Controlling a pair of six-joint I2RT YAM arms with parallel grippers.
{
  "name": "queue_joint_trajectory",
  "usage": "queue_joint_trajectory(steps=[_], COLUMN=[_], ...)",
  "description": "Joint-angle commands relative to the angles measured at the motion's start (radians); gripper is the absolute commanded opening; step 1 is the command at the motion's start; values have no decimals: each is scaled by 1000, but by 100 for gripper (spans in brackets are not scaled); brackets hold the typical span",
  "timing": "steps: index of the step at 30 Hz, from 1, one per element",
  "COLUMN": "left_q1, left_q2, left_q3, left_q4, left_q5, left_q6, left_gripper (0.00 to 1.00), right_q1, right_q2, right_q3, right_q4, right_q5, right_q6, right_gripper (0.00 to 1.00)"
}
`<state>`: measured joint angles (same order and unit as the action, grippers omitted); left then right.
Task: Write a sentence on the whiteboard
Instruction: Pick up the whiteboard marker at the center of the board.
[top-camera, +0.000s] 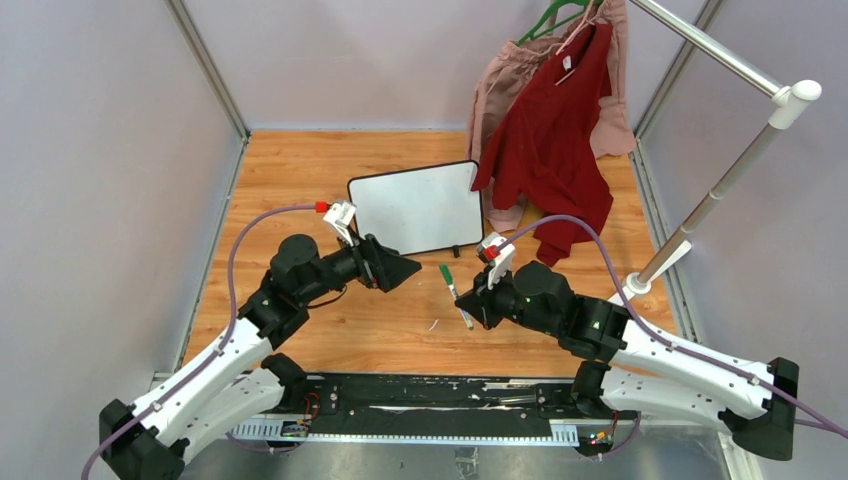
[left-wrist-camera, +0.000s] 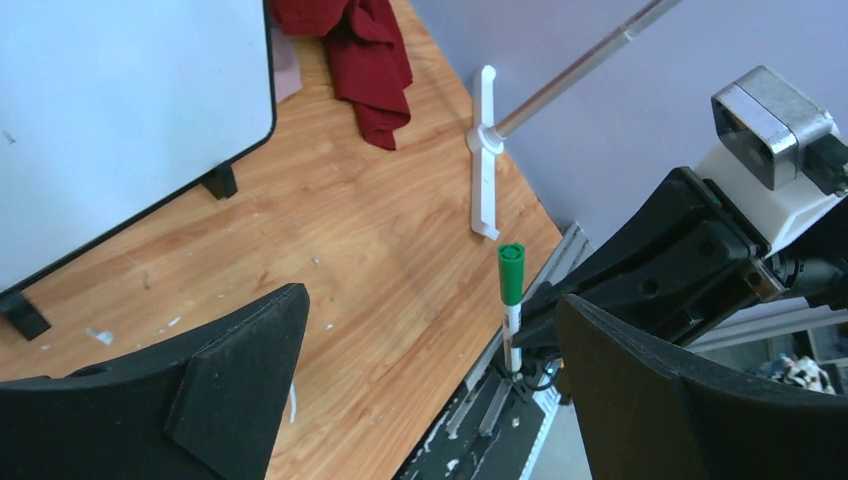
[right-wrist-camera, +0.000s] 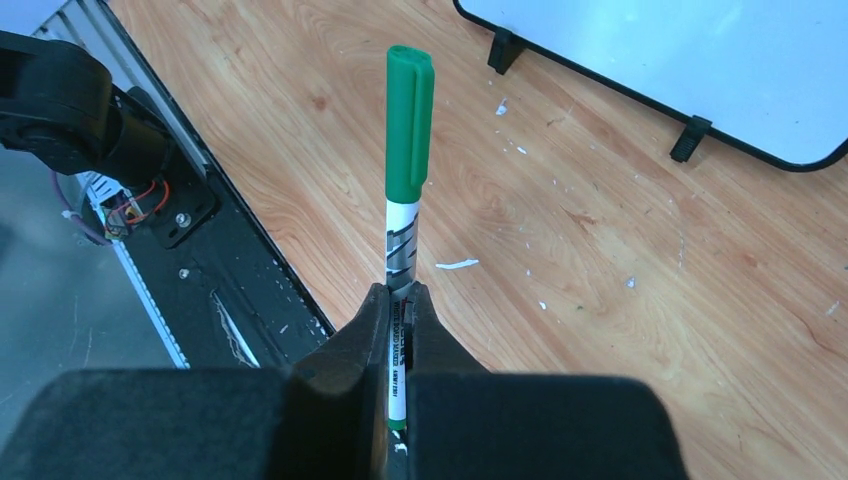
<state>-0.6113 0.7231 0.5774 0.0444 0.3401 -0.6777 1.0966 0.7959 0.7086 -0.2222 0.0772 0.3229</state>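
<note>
The whiteboard (top-camera: 415, 208) sits on the wooden counter (top-camera: 300, 170) towards the far side, about midway between left and right, with its small black feet showing along the near edge. Its face reads plain white in all three views. Both wrist cameras cut the board off and catch only a corner and part of the frame. A red garment (top-camera: 555, 150) hangs just at the board's far right corner, and it is not clear whether the cloth touches the frame. A pink garment (top-camera: 495, 90) behind it is mostly covered, and the green hanger (top-camera: 550, 15) runs out of the top of the view.

The right hand (right-wrist-camera: 400, 300) is pressed together on a green marker (right-wrist-camera: 405, 200), pinching its white barrel. The capped green end sticks out free and points away towards the board. The other end pokes out beyond the fingers, and the print on the barrel is too small to read.

The left hand (top-camera: 408, 268) lies near the board's near left corner with its fingers (left-wrist-camera: 240, 380) spread wide and nothing between them. Its own camera shows only their dark tips, with the marker in the gap beyond.

A metal rack pole (top-camera: 720, 185) rises at the right, and its white foot rests at the counter's edge.
</note>
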Motion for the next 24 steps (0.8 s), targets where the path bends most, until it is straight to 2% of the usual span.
queue_joint_trajectory(steps=[1,8,18,24], left_q1=[-26,-63,-92,-94], left_q2=[46,127,141,138], left_q3=[13,61,69,57], left_q4=[179,204,239,239], left_q5=[25,99,176,185], left_q6=[-73,-94,-97,-101], left_gripper=[99,89,68,59], right_q1=[10,11,12,12], right_q2=[-28,-9,27,31], right_q3=[-10,22,60,66], right_q4=[65,122,167,181], right_q5=[-38,-106,-144,-147], right_q6=[-10,-11,2,14], right_gripper=[0,0,0,0])
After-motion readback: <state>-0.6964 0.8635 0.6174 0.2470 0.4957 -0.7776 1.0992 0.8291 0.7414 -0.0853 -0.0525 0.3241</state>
